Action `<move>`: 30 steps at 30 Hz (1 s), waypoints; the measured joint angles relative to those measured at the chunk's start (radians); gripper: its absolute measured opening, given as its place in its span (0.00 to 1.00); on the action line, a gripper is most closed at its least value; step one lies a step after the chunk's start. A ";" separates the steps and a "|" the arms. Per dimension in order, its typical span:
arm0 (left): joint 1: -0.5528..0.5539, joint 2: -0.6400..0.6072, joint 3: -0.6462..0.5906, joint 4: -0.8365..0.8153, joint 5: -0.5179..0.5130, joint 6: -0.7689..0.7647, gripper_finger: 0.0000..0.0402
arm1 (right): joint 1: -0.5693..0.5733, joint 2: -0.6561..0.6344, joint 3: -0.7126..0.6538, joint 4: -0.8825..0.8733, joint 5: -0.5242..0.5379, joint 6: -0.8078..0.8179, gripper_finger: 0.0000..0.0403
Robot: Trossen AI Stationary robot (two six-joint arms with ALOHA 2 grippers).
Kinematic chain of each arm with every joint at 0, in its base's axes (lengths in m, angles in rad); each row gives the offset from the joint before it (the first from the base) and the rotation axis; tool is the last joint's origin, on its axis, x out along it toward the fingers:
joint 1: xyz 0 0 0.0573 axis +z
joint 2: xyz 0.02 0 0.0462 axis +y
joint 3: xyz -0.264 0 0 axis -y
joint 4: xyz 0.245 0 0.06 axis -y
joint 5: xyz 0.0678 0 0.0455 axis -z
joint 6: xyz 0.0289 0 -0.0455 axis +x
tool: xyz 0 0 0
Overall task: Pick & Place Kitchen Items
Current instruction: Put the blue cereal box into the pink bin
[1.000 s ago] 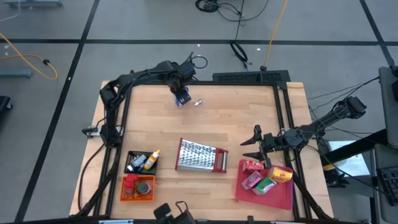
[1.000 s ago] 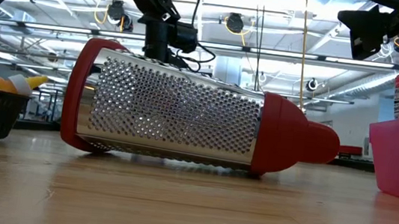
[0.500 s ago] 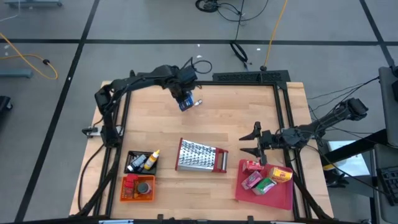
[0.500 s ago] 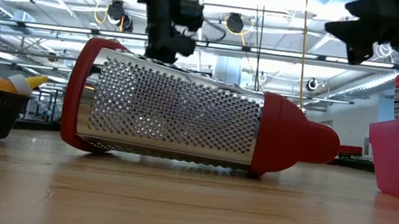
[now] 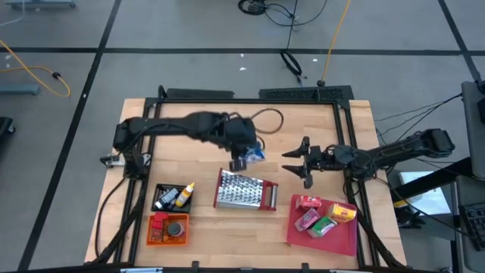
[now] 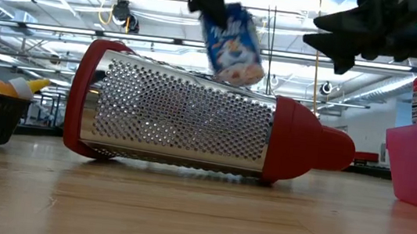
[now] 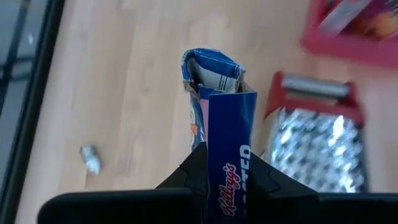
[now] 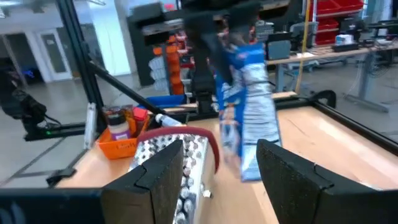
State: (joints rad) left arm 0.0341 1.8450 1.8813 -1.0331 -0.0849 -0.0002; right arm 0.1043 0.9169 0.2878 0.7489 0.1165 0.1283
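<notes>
Since a moment ago, the left gripper (image 5: 244, 158) has carried the blue box (image 5: 255, 155) from the far edge to the middle.

Nearest sit the red tray (image 5: 295, 231) and baskets (image 5: 168, 217) of groceries, then the grater (image 5: 244, 190). Just past it the blue box hangs in the air, squeezed tight so it won't fall. The right gripper (image 5: 301, 161) waits close by, fingers wide, holding nothing, maybe ready to take it.

The left end effector (image 5: 244, 158), clamped on the blue cereal packet (image 5: 254, 155), has swung from the desk's 12 o'clock edge down to its centre and now hangs just above the grater (image 5: 245, 189). The right end effector (image 5: 294, 160) has drifted toward 11 o'clock, away from the red tray (image 5: 348, 239).
</notes>
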 joint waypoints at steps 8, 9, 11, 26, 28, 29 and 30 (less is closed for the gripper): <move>-0.103 0.002 0.011 0.076 -0.021 -0.009 0.11 | -0.014 0.118 0.103 0.017 -0.042 -0.043 0.49; -0.109 0.002 0.011 0.085 -0.027 -0.009 0.11 | -0.014 0.134 0.117 0.014 -0.043 -0.048 0.49; -0.118 0.002 0.011 0.100 -0.032 -0.010 0.12 | -0.014 0.163 0.146 0.015 -0.044 -0.051 0.49; -0.135 0.046 0.010 0.089 -0.034 -0.003 0.12 | -0.014 0.320 0.340 -0.089 -0.045 -0.060 0.43; -0.135 0.051 0.010 0.104 -0.032 -0.005 0.12 | -0.013 0.328 0.347 -0.122 -0.046 -0.054 0.37; -0.135 0.052 0.010 0.104 -0.032 -0.005 0.12 | -0.013 0.331 0.347 -0.126 -0.046 -0.051 0.33; -0.136 0.052 0.010 0.103 -0.036 -0.005 0.12 | -0.013 0.334 0.349 -0.125 -0.048 -0.047 0.28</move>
State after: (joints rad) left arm -0.1015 1.8969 1.8915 -0.9305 -0.1207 -0.0049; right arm 0.0910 1.2513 0.6367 0.6240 0.0686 0.0811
